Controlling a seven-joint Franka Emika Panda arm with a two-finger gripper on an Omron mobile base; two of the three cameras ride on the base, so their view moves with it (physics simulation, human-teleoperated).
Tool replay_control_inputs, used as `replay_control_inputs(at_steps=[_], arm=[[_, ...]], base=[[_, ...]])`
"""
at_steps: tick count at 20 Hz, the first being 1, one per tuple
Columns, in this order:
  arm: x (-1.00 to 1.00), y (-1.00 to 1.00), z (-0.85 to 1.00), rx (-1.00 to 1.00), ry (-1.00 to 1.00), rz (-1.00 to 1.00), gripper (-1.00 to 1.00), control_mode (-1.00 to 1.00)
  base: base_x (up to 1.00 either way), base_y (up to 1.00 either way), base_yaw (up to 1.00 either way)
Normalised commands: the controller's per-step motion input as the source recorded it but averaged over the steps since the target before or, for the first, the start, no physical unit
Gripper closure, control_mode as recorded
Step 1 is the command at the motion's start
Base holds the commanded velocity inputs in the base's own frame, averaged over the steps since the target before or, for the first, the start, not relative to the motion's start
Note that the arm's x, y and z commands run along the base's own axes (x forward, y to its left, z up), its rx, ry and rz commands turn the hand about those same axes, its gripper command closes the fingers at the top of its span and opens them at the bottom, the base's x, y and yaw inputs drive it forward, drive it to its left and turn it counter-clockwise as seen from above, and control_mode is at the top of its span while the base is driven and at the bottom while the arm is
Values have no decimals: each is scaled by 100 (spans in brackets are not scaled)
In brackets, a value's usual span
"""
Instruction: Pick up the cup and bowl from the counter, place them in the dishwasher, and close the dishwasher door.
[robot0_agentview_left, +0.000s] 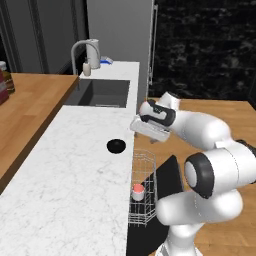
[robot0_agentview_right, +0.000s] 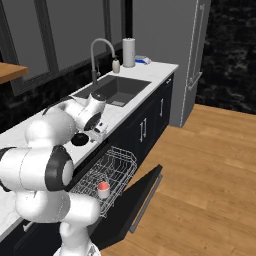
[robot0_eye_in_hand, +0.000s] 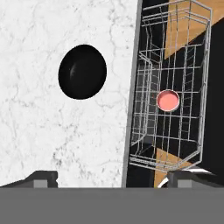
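The black bowl (robot0_agentview_left: 116, 145) (robot0_eye_in_hand: 82, 71) lies on the white marble counter (robot0_agentview_left: 75, 170), near its right edge. The white cup (robot0_agentview_left: 138, 191) (robot0_eye_in_hand: 168, 100) with its pinkish-red top stands upright in the white wire rack (robot0_agentview_left: 143, 170) (robot0_eye_in_hand: 192, 92), which is pulled out of the dishwasher (robot0_agentview_right: 100, 165). The dishwasher door (robot0_agentview_left: 167, 175) (robot0_agentview_right: 142, 197) hangs open below the rack. My gripper (robot0_eye_in_hand: 112, 180) hovers above the counter edge, between the bowl and the rack. It is open and holds nothing, with the fingertips (robot0_eye_in_hand: 41, 179) spread wide.
A sink (robot0_agentview_left: 100, 92) with a faucet (robot0_agentview_left: 80, 50) lies further along the counter. A wooden surface (robot0_agentview_left: 25, 105) with bottles (robot0_agentview_left: 5, 77) runs along the left. A tall grey fridge (robot0_agentview_right: 175, 50) stands past the counter's end. Wooden floor (robot0_agentview_right: 210, 165) lies to the right of the open door.
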Motion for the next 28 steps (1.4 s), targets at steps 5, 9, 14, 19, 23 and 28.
replay_control_inputs(at_steps=[5, 9, 14, 19, 23, 28], arm=[[38, 43, -30, -11, 22, 0, -100, -100], [40, 15, -31, -11, 22, 0, -100, -100], [44, 4, -32, -4, 2, 0, -100, -100], [29, 11, -44, -2, 0, 0, -100, -100], [34, 22, -37, -2, 0, 0, -100, -100], [20, 21, -30, -1, 0, 0, -100, -100]], base=[[0, 0, 0], [0, 0, 0], [0, 0, 0], [0, 0, 0], [0, 0, 0], [0, 0, 0]])
